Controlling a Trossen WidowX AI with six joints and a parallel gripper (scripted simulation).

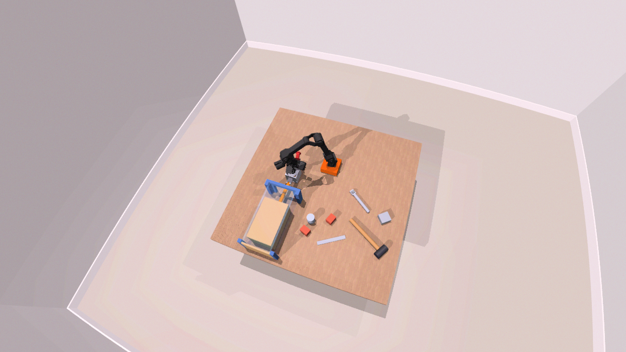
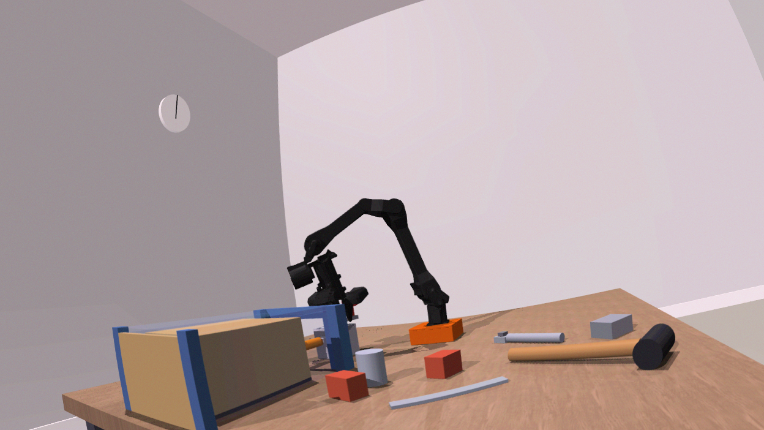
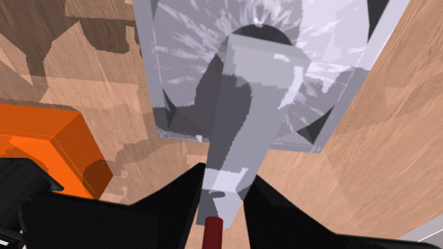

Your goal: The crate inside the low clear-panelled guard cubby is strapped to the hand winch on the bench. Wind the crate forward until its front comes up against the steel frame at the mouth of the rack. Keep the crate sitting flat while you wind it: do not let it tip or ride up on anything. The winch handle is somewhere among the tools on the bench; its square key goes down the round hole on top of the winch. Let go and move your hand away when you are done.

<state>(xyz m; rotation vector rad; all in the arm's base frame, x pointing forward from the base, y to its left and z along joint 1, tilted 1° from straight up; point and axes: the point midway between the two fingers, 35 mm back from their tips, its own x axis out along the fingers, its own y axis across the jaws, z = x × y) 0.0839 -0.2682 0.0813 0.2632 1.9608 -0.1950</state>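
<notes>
The crate point(image 1: 269, 220) point(image 2: 256, 353) sits flat in the clear-panelled cubby, its front short of the blue frame point(image 1: 286, 187) point(image 2: 337, 334) at the mouth. An orange strap point(image 1: 282, 196) runs from it toward the grey winch point(image 1: 292, 176) point(image 3: 178, 71). My gripper point(image 3: 224, 173) is shut on the winch handle point(image 3: 256, 107), on its grey arm near the red grip point(image 3: 214, 231). The arm's far end lies over the dark round hole on top of the winch. The square key is hidden beneath it. The red grip also shows in the top view point(image 1: 298, 155).
An orange robot base point(image 1: 330, 167) point(image 3: 32, 121) stands beside the winch. A grey cylinder point(image 1: 310, 217), two red blocks point(image 1: 330, 218) point(image 1: 305, 230) and a flat bar point(image 1: 331, 239) lie right of the cubby. A wrench-like tool point(image 1: 359, 201), mallet point(image 1: 365, 235) and grey block point(image 1: 384, 217) lie farther right.
</notes>
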